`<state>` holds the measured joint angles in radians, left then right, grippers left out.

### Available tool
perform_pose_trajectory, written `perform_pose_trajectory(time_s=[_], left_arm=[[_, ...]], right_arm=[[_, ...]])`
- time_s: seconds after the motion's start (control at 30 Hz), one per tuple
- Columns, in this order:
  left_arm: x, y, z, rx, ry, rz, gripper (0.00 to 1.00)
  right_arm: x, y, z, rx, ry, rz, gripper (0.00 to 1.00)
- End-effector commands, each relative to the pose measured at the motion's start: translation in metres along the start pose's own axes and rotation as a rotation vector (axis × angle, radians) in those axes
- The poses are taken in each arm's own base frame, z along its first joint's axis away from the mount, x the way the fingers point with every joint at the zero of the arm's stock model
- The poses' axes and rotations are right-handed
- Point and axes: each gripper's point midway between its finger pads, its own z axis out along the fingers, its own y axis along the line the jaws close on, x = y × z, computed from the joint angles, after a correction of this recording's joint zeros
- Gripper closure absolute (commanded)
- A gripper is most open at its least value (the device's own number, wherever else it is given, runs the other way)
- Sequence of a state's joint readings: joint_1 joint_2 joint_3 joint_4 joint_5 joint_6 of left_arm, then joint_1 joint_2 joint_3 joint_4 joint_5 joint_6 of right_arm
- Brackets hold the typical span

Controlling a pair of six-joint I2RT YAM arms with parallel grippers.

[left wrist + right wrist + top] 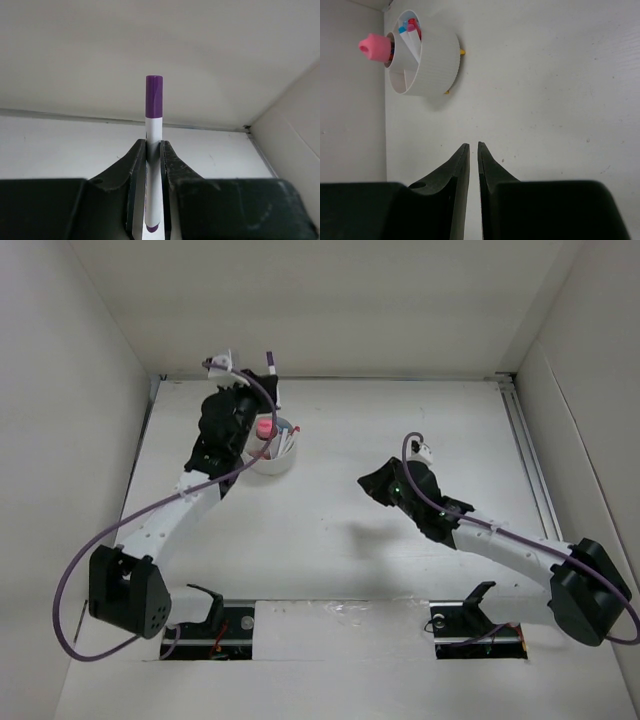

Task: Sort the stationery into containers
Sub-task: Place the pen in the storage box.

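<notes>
My left gripper (153, 146) is shut on a thin white pen with a purple cap (154, 117), cap pointing away from the wrist. In the top view the pen (271, 368) sticks up above the left gripper (258, 400), which is over the back rim of the round white cup (278, 462). The cup (431, 62) has inner dividers and holds red- and blue-capped pens (410, 27) and a pink cylinder (374, 46), also seen from above (264, 427). My right gripper (473, 145) is shut and empty, low over the bare table, right of the cup (372, 485).
White walls enclose the table on the left, back and right; the cup stands close to the back-left corner. Two small yellow bits (462, 51) show at the cup's base. A metal rail (530, 460) runs along the right edge.
</notes>
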<state>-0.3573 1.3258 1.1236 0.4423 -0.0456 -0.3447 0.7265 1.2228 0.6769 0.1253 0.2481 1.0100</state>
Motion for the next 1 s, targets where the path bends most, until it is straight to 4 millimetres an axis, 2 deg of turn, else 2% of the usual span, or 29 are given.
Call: perform_pose_trajectory(time_s=[0.0, 0.07, 0.1, 0.17, 0.23, 0.27, 0.3, 0.37, 0.43, 0.47, 0.53, 0.7, 0.8, 0.87, 0.97], left_arm=[[0.015, 0.014, -0.019, -0.027, -0.101, -0.112, 1.0], [0.019, 0.017, -0.031, -0.022, -0.11, -0.123, 1.0], [0.035, 0.024, -0.037, -0.032, -0.09, -0.12, 1.0], [0.038, 0.021, -0.044, 0.001, -0.102, -0.131, 1.0], [0.053, 0.023, -0.049, 0.018, -0.077, -0.128, 1.0], [0.055, 0.022, -0.05, 0.03, -0.078, -0.129, 1.0], [0.049, 0.02, -0.049, 0.042, -0.102, -0.118, 1.0], [0.058, 0.022, -0.05, 0.05, -0.092, -0.106, 1.0], [0.068, 0.027, -0.044, 0.042, -0.079, -0.075, 1.0], [0.085, 0.035, -0.035, 0.024, -0.044, -0.027, 1.0], [0.086, 0.036, -0.031, 0.024, -0.045, -0.016, 1.0], [0.116, 0.053, -0.014, -0.023, 0.015, 0.046, 1.0], [0.121, 0.057, -0.01, -0.036, 0.024, 0.068, 1.0], [0.13, 0.063, -0.007, -0.057, 0.044, 0.084, 1.0], [0.13, 0.068, -0.004, -0.076, 0.041, 0.111, 1.0]], right_arm=[[-0.013, 0.014, -0.004, -0.049, -0.052, 0.018, 0.82], [-0.014, 0.013, -0.003, -0.044, -0.06, 0.019, 0.82], [-0.016, 0.015, -0.003, -0.052, -0.065, 0.021, 0.82], [-0.015, 0.012, -0.001, -0.038, -0.067, 0.019, 0.82], [-0.015, 0.013, 0.001, -0.036, -0.067, 0.009, 0.82], [-0.012, 0.01, 0.004, -0.026, -0.061, 0.006, 0.82], [-0.01, 0.011, 0.003, -0.027, -0.06, 0.002, 0.82], [-0.007, 0.014, 0.004, -0.031, -0.053, -0.002, 0.82], [-0.009, 0.013, 0.004, -0.027, -0.061, -0.002, 0.82], [-0.005, 0.021, 0.003, -0.053, -0.061, -0.024, 0.82], [-0.003, 0.025, 0.002, -0.066, -0.059, -0.024, 0.82], [-0.001, 0.024, 0.004, -0.072, -0.063, -0.031, 0.81], [0.003, 0.02, 0.008, -0.057, -0.054, -0.037, 0.81], [0.005, 0.023, 0.007, -0.069, -0.052, -0.037, 0.81], [0.006, 0.027, 0.009, -0.087, -0.046, -0.034, 0.81]])
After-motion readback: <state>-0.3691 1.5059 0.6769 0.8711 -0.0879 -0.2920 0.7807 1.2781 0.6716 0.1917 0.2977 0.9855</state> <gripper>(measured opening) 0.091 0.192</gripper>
